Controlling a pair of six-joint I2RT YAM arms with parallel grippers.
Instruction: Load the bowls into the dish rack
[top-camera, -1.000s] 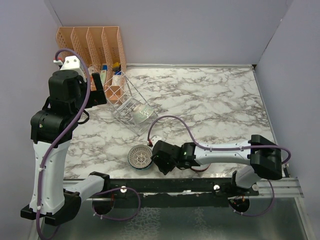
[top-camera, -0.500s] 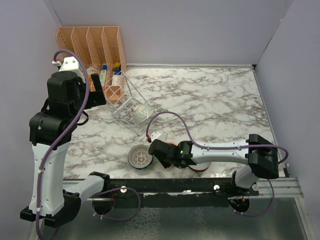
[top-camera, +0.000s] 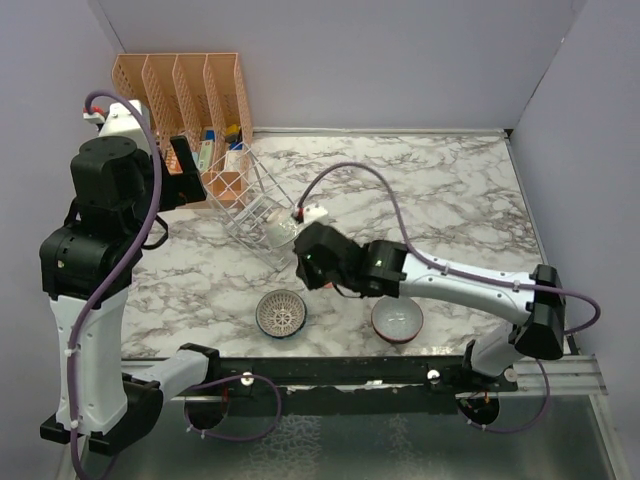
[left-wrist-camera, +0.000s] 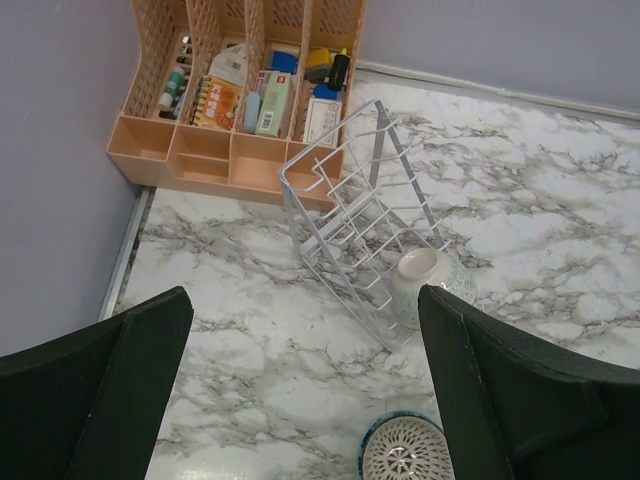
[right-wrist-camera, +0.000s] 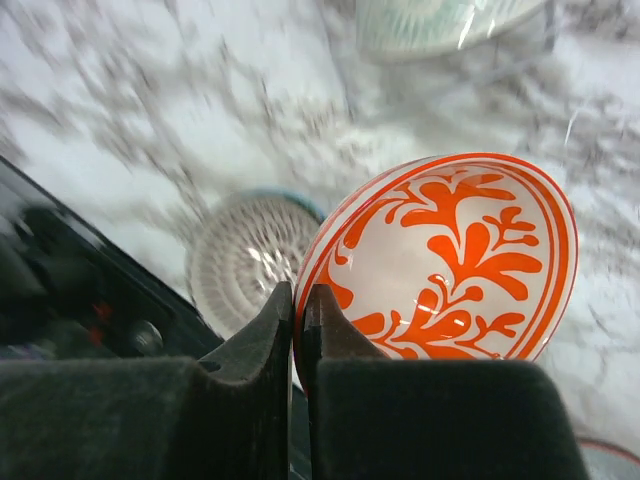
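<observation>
Green bowl (left-wrist-camera: 432, 275) is sitting in the rack (left-wrist-camera: 360, 235) — right gripper (right-wrist-camera: 297, 300) is pinching the orange bowl (right-wrist-camera: 450, 260), left gripper (left-wrist-camera: 303, 292) is hanging spread; lattice bowl (top-camera: 281, 313) and red-rimmed bowl (top-camera: 397, 320) are lying by the near edge.

Walls (top-camera: 380, 60): plain lilac panels on three sides.
Counter (top-camera: 440, 200): white marble, grey-veined.
Back corner: orange slotted organizer (top-camera: 180, 85).

No text readable. The packets (left-wrist-camera: 217, 100) and boxes (left-wrist-camera: 270, 100) in the orange organizer (left-wrist-camera: 150, 140) carry printing, but it is too small and blurred to make out words or numbers.
</observation>
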